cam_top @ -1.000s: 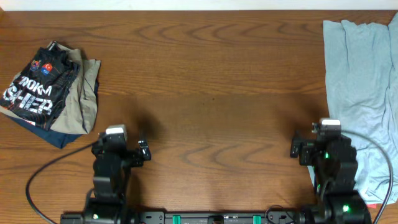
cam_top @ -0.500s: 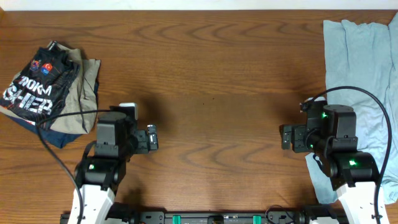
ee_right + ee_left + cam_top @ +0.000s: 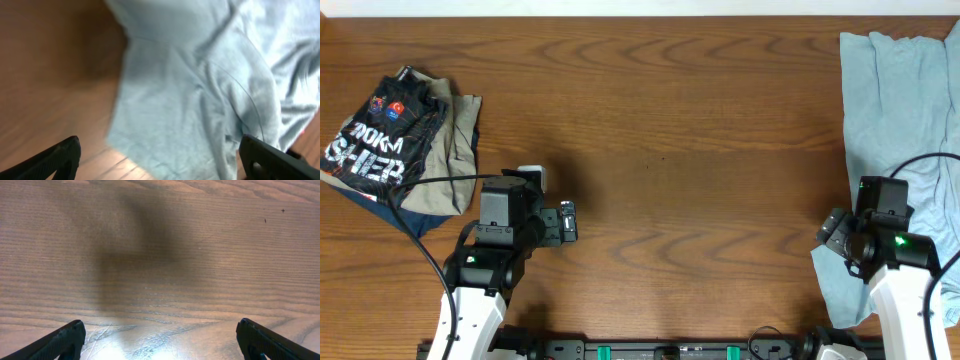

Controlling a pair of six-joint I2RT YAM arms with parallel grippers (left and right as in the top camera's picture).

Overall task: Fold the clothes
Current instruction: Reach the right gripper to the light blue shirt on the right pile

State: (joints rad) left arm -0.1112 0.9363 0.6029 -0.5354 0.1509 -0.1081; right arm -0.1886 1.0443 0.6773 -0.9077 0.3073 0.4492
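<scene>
While the fingers (image 3: pixel 60 341) gape wide, they hold nothing.

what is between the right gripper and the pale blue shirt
Nothing visible. The open right gripper is just above the near edge of the pale blue shirt, with only cloth and bare table beneath it.

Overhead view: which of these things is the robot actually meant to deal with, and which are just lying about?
Part of the job:
pale blue-grey T-shirt, lying loose at the right
stack of garments at the left, a black one with white lettering on top
left gripper and right gripper, both open

Just there:
wooden table
black cable
</scene>
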